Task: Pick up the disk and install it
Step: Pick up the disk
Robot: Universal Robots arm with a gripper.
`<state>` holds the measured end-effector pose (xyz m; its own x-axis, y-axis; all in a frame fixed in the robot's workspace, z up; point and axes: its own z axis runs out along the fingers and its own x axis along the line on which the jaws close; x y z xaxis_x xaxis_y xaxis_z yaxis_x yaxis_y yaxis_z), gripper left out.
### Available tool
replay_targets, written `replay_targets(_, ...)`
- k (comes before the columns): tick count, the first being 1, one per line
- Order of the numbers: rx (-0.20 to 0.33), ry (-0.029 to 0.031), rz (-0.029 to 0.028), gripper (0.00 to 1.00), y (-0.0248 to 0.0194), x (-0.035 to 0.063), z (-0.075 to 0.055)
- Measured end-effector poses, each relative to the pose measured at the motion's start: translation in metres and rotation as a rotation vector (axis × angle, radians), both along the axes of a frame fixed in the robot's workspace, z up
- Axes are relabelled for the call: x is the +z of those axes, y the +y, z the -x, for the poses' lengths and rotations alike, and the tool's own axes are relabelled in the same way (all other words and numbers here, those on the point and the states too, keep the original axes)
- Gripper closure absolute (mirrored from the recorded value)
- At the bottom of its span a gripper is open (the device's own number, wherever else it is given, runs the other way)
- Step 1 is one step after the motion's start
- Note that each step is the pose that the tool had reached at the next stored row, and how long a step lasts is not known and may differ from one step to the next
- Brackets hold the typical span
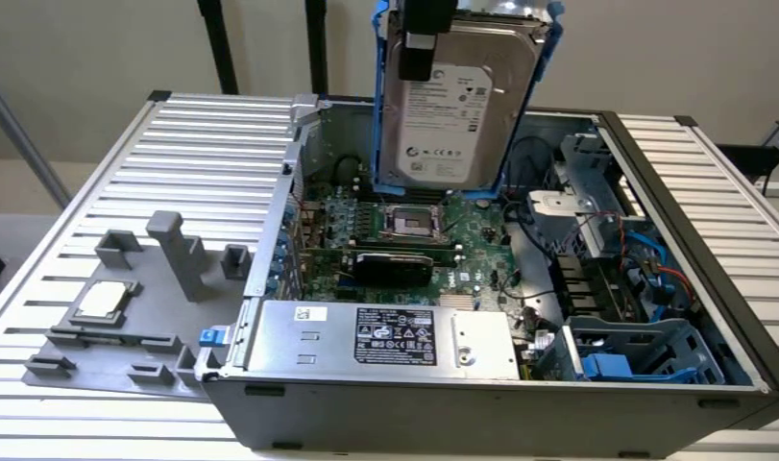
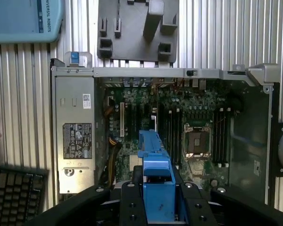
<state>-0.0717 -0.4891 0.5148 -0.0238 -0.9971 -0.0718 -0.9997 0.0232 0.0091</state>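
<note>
One disk aloft | claw clamped on its blue-railed top, disk upright over the open computer case | step: transfer to install, not seated | need, likely: rails squared to blue drive bay, near, the exterior view's right

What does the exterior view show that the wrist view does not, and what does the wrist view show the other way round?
Exterior view: the disk hangs upright above the open computer case, with its white label facing the camera; a small silver chip lies in the grey fixture.
Wrist view: a black keyboard near the case, and a teal panel printed UNIVERSAL ROBOTS.
Both: the gripper shut on the disk's blue rail, the motherboard and the power supply.
</note>
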Motion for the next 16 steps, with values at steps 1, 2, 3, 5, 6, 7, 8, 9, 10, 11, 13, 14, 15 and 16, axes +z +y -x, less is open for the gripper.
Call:
replay_targets(1, 0.000, 0.0000, 0.0000, 0.67, -0.0017, -0.0003, -0.005)
replay_targets(2, 0.000, 0.0000, 0.0001, 0.67, -0.0033, -0.0006, -0.009)
replay_targets(3, 0.000, 0.0000, 0.0000, 0.67, -0.0050, -0.0009, -0.014)
replay_targets(5, 0.000, 0.0001, 0.0001, 0.67, -0.0083, -0.0015, -0.023)
replay_targets(6, 0.000, 0.0000, 0.0001, 0.67, -0.0100, -0.0019, -0.027)
replay_targets(7, 0.000, 0.0000, 0.0001, 0.67, -0.0117, -0.0023, -0.032)
replay_targets(8, 0.000, 0.0000, 0.0001, 0.67, -0.0135, -0.0028, -0.037)
replay_targets(9, 0.000, 0.0001, 0.0001, 0.67, -0.0153, -0.0032, -0.041)
replay_targets(10, 0.000, 0.0001, 0.0001, 0.67, -0.0171, -0.0037, -0.045)
replay_targets(11, 0.000, 0.0000, 0.0000, 0.67, -0.0191, -0.0043, -0.050)
replay_targets(13, 0.000, 0.0001, 0.0000, 0.67, -0.0237, -0.0056, -0.058)
replay_targets(14, 0.000, 0.0001, 0.0001, 0.67, -0.0263, -0.0063, -0.061)
replay_targets(15, 0.000, 0.0001, 0.0001, 0.67, -0.0294, -0.0071, -0.064)
replay_targets(16, 0.000, 0.0001, 0.0001, 0.67, -0.0322, -0.0079, -0.067)
